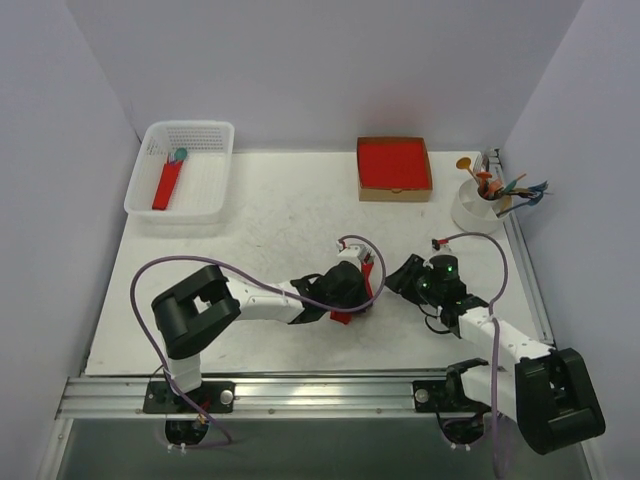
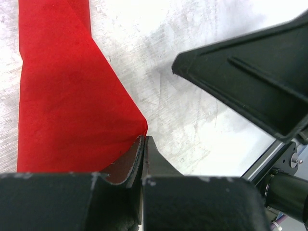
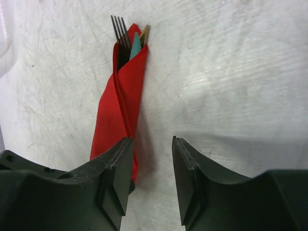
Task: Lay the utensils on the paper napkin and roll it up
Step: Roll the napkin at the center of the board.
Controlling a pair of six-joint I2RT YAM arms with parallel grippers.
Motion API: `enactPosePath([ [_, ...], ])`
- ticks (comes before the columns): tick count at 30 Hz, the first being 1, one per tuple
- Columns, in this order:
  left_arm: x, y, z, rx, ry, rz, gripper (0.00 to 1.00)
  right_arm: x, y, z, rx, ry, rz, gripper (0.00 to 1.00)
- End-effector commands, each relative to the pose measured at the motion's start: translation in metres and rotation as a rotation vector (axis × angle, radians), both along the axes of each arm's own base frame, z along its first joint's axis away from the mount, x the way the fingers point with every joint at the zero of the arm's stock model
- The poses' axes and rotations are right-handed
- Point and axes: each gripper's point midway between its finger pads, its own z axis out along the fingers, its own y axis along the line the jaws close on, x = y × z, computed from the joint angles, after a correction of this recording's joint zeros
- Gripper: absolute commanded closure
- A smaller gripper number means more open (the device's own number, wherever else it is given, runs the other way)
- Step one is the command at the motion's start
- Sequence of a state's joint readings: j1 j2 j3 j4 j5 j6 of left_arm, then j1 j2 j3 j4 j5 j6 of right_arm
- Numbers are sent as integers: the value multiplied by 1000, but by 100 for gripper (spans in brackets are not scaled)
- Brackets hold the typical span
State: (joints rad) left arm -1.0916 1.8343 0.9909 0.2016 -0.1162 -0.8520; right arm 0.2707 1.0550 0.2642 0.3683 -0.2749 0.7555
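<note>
Left gripper [image 2: 144, 140]: fingers together at the paper napkin [image 3: 120, 96] corner.
Right gripper [image 3: 151, 142]: jaws apart, beside it.
My aim: I wanted the utensils [image 3: 120, 26] tucked in, wrap tight.

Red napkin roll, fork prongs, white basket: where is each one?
paper napkin roll [image 3: 122, 96], right wrist view, on the middle of the red wrap.
fork prongs [image 3: 120, 29], right wrist view, on the thin tines poking out of the roll's top.
white basket [image 1: 207, 178], top view, on its mesh floor.

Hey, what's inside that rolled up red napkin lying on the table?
At the open end of the napkin roll, fork tines, a teal piece and a yellowish tip poke out. Their handles are wrapped in the paper, so they are out of sight.
</note>
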Motion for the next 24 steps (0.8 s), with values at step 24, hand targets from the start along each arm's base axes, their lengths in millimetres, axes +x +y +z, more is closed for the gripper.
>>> enactPosePath([
  [24, -1, -11, 15, -96, -98, -59, 97, 12, 49, -2, 140, 44, 288, 60],
])
